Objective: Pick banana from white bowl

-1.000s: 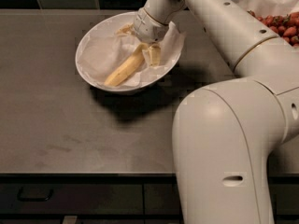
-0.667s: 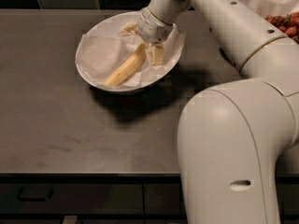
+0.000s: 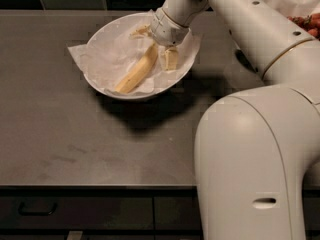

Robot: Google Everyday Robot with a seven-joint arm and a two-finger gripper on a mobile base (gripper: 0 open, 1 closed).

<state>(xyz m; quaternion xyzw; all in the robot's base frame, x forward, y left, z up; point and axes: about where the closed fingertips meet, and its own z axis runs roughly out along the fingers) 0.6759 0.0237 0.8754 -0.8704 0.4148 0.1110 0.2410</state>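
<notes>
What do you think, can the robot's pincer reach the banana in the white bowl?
Probably yes. The pincer sits inside the white bowl, right at the upper end of the banana. Only crinkled paper lies under it, and nothing covers it.

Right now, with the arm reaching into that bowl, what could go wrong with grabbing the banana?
The tool is down in the white bowl at the upper end of the banana, not at its middle, so the fruit may tip or slip out when lifted. The crinkled paper lies loose right under the banana; it might get pinched too and drag along, possibly nudging the bowl on the counter.
</notes>
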